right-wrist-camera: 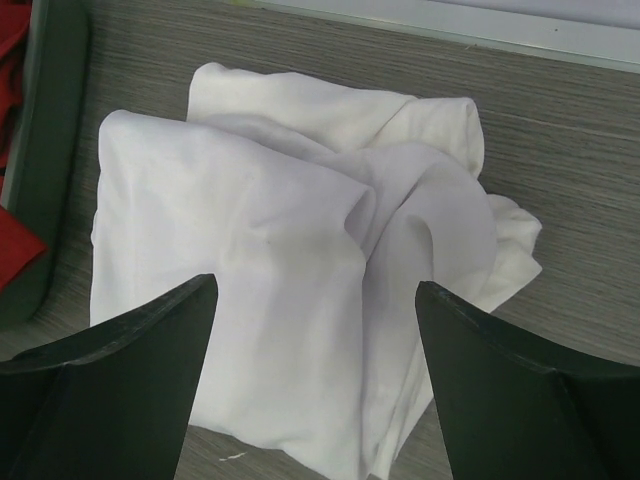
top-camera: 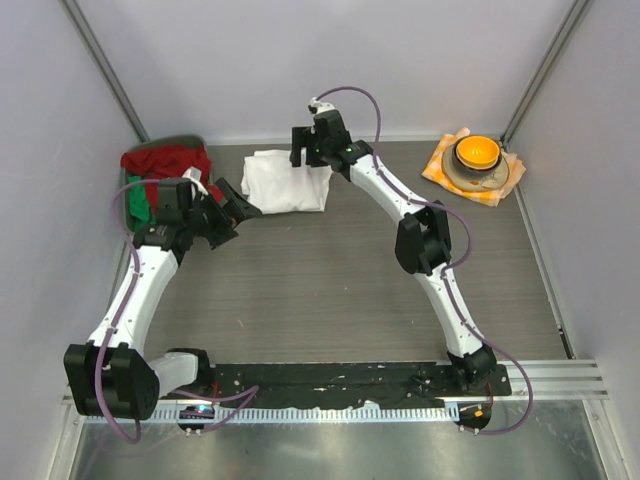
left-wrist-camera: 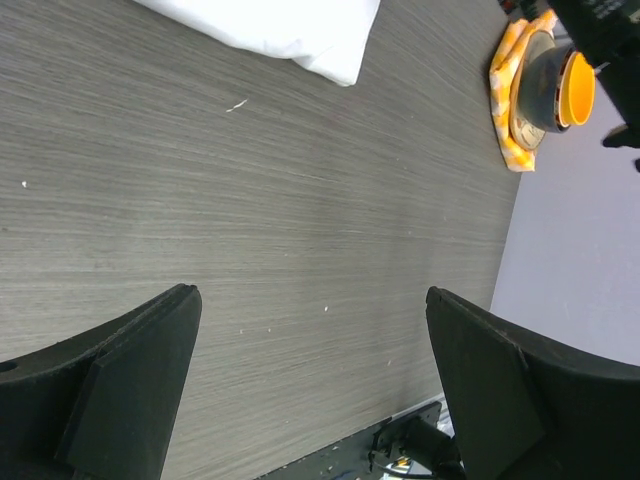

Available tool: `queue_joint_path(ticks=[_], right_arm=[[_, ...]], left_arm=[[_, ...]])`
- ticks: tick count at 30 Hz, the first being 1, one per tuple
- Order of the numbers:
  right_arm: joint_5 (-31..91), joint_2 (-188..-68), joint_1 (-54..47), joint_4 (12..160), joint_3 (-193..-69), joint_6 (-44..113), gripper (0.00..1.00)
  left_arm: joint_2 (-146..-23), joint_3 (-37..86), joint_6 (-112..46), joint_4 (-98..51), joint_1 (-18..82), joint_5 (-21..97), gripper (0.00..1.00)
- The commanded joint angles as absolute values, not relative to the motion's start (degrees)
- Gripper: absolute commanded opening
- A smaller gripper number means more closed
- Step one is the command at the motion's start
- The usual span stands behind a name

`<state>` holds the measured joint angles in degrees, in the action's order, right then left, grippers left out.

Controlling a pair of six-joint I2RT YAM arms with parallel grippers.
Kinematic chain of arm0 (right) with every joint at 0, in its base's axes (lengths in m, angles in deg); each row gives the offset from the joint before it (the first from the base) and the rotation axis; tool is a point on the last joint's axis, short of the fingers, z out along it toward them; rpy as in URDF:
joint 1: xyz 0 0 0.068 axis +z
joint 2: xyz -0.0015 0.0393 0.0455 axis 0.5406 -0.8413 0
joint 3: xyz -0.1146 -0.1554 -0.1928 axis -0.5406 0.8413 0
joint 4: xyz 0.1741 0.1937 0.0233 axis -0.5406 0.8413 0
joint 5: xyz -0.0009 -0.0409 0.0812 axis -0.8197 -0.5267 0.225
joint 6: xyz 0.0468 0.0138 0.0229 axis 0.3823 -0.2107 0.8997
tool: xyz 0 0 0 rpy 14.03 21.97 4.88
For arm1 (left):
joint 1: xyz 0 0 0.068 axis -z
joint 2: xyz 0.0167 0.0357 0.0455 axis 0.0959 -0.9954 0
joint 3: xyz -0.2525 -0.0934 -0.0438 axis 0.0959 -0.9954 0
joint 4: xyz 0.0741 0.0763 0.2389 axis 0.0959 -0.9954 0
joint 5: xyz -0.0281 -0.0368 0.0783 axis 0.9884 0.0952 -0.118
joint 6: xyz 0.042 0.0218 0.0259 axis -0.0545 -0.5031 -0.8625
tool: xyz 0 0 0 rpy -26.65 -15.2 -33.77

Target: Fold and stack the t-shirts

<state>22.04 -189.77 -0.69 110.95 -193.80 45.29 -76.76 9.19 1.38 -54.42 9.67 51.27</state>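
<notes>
While our right jaws stand spread wide, grasping nothing, the crumpled white t-shirt [right-wrist-camera: 300, 270] lies on the worktop [right-wrist-camera: 560, 140] directly beneath and between them. Our left jaws hang released too, the t-shirt's corner beyond them, an orange bowl [left-wrist-camera: 575, 90] farther off.

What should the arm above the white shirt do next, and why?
Probably lower the right gripper onto the t-shirt and pinch a fold near its edge. Its jaws stand open above the rumpled cloth and hold nothing, so the shirt likely cannot be folded until it is gripped.
</notes>
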Motion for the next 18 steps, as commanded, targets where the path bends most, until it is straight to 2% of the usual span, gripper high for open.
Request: queue_joint_path(ticks=[1,15,18], right_arm=[[25.21,-191.47,-0.2,105.93,-197.64,44.67,0.86],[26.53,-195.08,-0.29,101.1,-197.91,45.81,0.72],[25.57,-195.69,-0.38,100.31,-198.26,45.81,0.65]], left_arm=[[-74.68,9.54,1.37,-49.2,9.81,53.26,1.0],[-75.56,10.16,0.31,-49.64,9.81,52.82,1.0],[-75.65,10.42,-0.04,-50.34,9.81,52.91,1.0]])
